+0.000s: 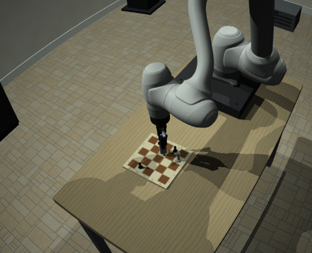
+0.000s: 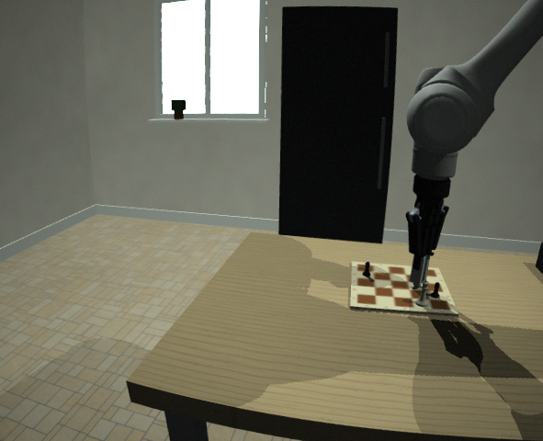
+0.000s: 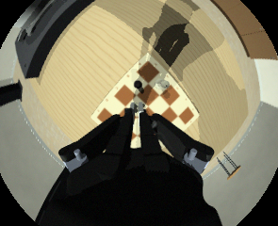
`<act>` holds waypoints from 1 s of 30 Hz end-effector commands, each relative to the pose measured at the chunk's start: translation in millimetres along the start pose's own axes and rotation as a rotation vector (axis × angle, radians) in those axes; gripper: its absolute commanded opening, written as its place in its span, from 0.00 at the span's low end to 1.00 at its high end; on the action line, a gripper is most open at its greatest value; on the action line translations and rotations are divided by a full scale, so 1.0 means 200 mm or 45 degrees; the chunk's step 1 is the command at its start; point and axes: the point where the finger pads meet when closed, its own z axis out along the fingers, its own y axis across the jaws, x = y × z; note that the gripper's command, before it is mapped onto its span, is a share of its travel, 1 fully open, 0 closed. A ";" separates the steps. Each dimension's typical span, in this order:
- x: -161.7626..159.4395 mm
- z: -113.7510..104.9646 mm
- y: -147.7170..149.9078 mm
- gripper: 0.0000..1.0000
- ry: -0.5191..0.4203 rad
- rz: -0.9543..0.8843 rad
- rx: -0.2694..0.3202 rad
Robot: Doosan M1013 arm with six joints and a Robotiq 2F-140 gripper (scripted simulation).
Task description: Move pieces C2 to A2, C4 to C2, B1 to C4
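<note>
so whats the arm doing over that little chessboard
The single arm has its gripper lowered onto the small chessboard, jaws shut on a pale chess piece just above a square. A grey piece and a black pawn stand close beside it; another black pawn stands at the far edge.
</note>
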 end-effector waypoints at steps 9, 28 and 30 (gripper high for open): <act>0.00 0.00 0.00 0.00 0.000 0.000 0.000; 0.00 0.02 0.00 0.00 0.000 0.000 0.000; 0.00 0.02 0.00 0.00 0.000 0.000 0.000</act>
